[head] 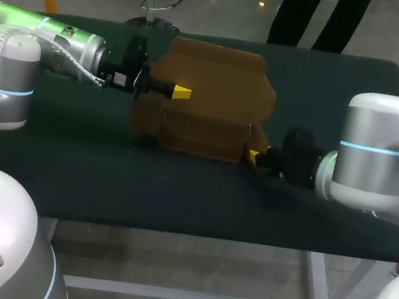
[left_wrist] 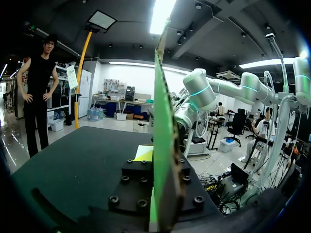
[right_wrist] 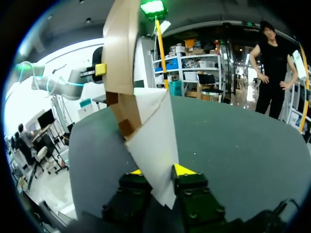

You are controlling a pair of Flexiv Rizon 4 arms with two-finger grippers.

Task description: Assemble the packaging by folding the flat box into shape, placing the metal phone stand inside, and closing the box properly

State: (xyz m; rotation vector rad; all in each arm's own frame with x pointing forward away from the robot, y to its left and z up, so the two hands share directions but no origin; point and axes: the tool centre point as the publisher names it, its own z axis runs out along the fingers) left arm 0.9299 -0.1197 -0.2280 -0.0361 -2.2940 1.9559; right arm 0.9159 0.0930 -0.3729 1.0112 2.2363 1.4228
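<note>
A brown cardboard box (head: 208,98), partly folded, stands on the dark green table (head: 177,191) between my two arms. My left gripper (head: 182,92) is at the box's left side, shut on a cardboard panel (left_wrist: 163,126) that stands edge-on between its fingers (left_wrist: 144,153). My right gripper (head: 255,157) is at the box's lower right corner. Its fingers stand open on either side of a pale flap (right_wrist: 153,136) that slants through the gap of the right gripper (right_wrist: 160,171). No phone stand shows in any view.
The table's front strip (head: 175,206) in front of the box is bare green cloth. My right arm's thick grey link (head: 380,159) lies low over the table's right end. My left arm (head: 57,40) comes in over the back left corner.
</note>
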